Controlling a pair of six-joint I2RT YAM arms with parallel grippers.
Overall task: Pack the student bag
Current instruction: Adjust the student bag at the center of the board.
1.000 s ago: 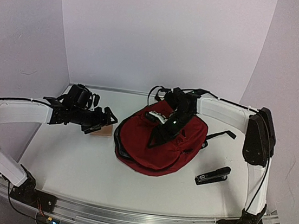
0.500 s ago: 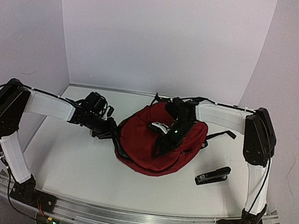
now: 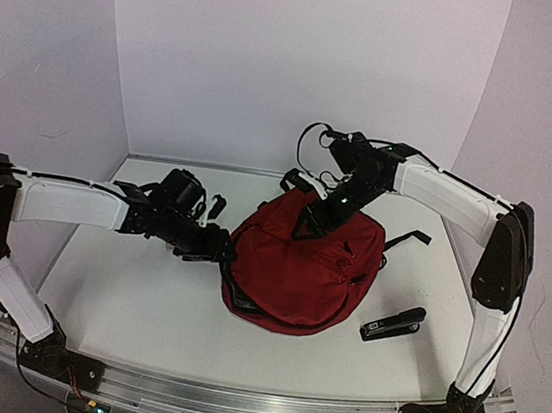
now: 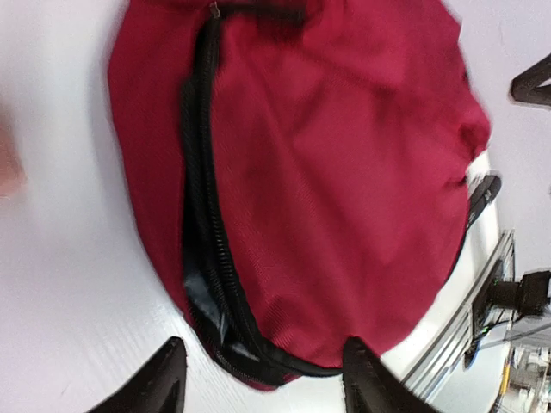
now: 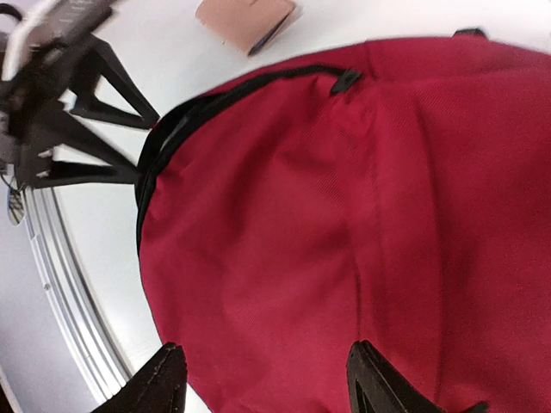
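Observation:
The student bag, dark red with black zippers, lies in the middle of the table. Its zipper gapes along the left edge, and shiny grey lining shows inside. My left gripper is low at that left edge, open, its fingertips apart just short of the zipper with nothing between them. My right gripper hovers open over the bag's top, only red fabric under its empty fingers. The right wrist view also takes in the left gripper beside the bag.
A black stapler lies on the table right of the bag. A tan flat item rests on the table beyond the bag's left side. A black strap trails off the bag's right. The metal rail runs along the near edge.
My left gripper has swung right to the bag's left edge. The right gripper has lifted off the bag's top, and the bag has shifted slightly right.

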